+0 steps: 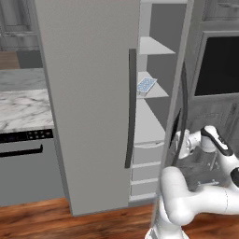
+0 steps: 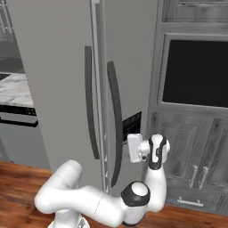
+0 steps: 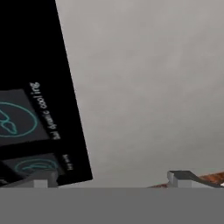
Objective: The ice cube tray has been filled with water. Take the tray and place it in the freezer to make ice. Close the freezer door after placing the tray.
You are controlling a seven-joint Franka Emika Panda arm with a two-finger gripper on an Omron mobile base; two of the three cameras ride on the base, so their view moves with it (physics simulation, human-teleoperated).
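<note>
1. Pressing toward the outer face of the freezer door [image 2: 129, 67], gripper [image 3: 114, 178] with both finger tips spread wide apart and nothing between them; small dark control panel [image 3: 30, 113] with teal icons just ahead, plain grey door skin across the remainder of the hand view.
2. Hand and wrist [image 2: 147, 149] set low against the door, just beside the long dark vertical handle [image 2: 115, 120], near the panel.
3. Freezer door standing partly ajar, edge-on in the left base view, swung out between the arm and the compartment.
4. Ice cube tray [image 1: 146, 86] lying flat on a white shelf [image 1: 156, 92] inside the freezer [image 1: 154, 116], pale blue water [image 1: 147, 84] showing in its cells; drawers stacked lower down.
5. Neighbouring plain grey door [image 1: 84, 102] shut, own dark handle alongside.
6. Dark wall oven [image 2: 196, 73] to the right; marble countertop [image 1: 23, 109] to the left; wood floor [image 1: 46, 219] beneath.
7. Step in hand, judged: tray placed, door closing remaining.
8. Advice for the push: contact kept on flat door skin, not on the panel; steady force square to the door, well away from the hinge side; finger tips clear of the handle; arm following the arc of the swing until the door seats flush with its neighbour.
</note>
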